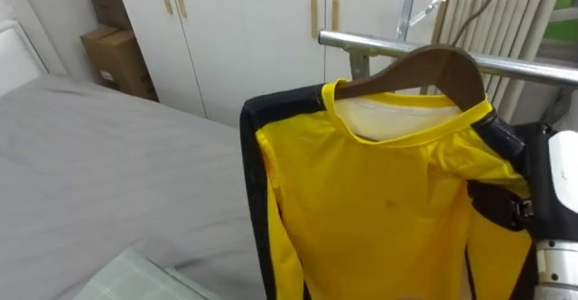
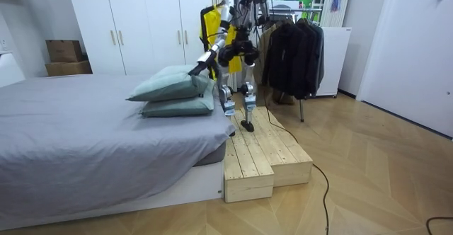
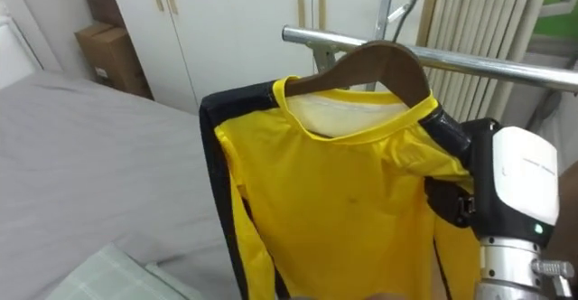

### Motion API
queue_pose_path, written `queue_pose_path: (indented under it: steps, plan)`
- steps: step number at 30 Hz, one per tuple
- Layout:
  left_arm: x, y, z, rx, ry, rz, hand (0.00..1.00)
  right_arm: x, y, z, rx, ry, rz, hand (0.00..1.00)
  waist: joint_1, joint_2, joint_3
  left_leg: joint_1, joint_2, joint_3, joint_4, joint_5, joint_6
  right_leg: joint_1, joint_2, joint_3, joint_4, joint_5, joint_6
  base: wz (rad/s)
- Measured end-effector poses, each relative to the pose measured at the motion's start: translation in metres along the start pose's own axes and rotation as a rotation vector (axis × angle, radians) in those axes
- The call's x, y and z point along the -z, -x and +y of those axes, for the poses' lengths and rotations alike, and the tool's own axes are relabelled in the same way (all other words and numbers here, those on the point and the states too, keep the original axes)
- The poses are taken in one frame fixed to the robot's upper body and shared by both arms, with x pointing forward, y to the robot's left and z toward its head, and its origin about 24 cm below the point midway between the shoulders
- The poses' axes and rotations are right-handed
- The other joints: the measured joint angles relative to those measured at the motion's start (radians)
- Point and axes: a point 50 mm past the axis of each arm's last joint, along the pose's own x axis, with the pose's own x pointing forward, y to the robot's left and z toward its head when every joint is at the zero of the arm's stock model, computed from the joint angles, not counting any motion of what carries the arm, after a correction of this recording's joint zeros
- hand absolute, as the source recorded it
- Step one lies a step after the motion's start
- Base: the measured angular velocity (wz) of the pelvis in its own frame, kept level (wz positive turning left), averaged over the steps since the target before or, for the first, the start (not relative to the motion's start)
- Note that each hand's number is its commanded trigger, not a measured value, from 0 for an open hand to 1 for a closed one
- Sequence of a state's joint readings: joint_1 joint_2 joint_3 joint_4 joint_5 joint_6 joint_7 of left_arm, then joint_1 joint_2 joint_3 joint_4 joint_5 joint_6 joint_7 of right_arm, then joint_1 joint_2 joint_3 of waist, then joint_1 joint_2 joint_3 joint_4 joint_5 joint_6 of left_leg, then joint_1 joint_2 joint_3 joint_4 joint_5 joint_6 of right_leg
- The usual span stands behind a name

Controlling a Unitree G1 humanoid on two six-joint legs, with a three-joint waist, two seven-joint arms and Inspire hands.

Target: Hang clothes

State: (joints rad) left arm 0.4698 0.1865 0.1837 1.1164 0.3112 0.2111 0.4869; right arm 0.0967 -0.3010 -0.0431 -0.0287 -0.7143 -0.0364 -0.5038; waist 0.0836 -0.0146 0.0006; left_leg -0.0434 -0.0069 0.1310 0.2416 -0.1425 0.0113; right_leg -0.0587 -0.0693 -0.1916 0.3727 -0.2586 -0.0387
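Your right hand (image 3: 449, 201) is sitting against the shoulder of the yellow shirt (image 3: 343, 201), dark against the black trim. Its fingers are lying in the cloth, pinching it. The shirt is hanging on a wooden hanger (image 3: 384, 60), up and to the left of the hand. The hanger's crown is crossing the metal rail (image 3: 316, 38) just above the hand, but you cannot tell whether it is hooked on. Left of the hand, past the shirt's black edge, the bed (image 1: 90, 155) is lying flat and open, with a corner of the pillows (image 1: 135, 282) poking in low. Beyond the hand the wardrobe (image 1: 253, 29) doors are closing off the far side, with cardboard boxes (image 1: 117, 56) standing at their far left.

The room view is adding more. You are standing on a wooden platform (image 2: 262, 157) beside the bed. Your left hand (image 2: 195, 70) is reaching down onto the pillows, its fingers too small to read. Dark clothes (image 2: 294, 47) are crowding the rack on the room view's right.
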Motion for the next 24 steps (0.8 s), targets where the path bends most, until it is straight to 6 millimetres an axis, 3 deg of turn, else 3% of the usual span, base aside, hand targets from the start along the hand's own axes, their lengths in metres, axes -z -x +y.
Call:
queue_pose_path:
  steps: [4,12,20,24]
  plan:
    - [0.014,-0.002,0.002,0.061,-0.161,0.011,0.0,0.001,0.003,-0.004,0.007,0.031,0.017,1.0,0.001,-0.002,0.0014,0.017,-0.009,-0.008,-0.034,-0.001,0.005,0.03,0.005,-0.006,-0.056,0.008,0.013,0.07]
    - [0.024,-0.009,0.012,0.221,-0.479,0.036,0.0,-0.004,0.0,-0.011,0.063,0.043,0.022,1.0,0.009,-0.001,0.0035,0.034,-0.02,-0.011,-0.059,-0.002,0.006,0.05,0.008,-0.006,-0.099,0.007,0.018,-0.01]
    - [0.023,-0.009,0.012,0.371,-0.613,0.065,0.0,-0.001,0.0,-0.014,0.127,0.065,0.05,1.0,0.006,0.0,0.0038,0.031,-0.019,-0.007,-0.06,-0.002,0.006,0.051,0.011,-0.004,-0.113,0.008,0.018,-0.01]
    - [0.013,-0.006,0.004,0.445,-0.694,0.031,0.0,-0.001,0.0,-0.014,0.134,0.064,0.052,1.0,0.004,-0.012,0.0006,0.03,-0.016,-0.002,-0.06,-0.002,0.006,0.051,0.016,-0.002,-0.116,0.009,0.018,0.0]
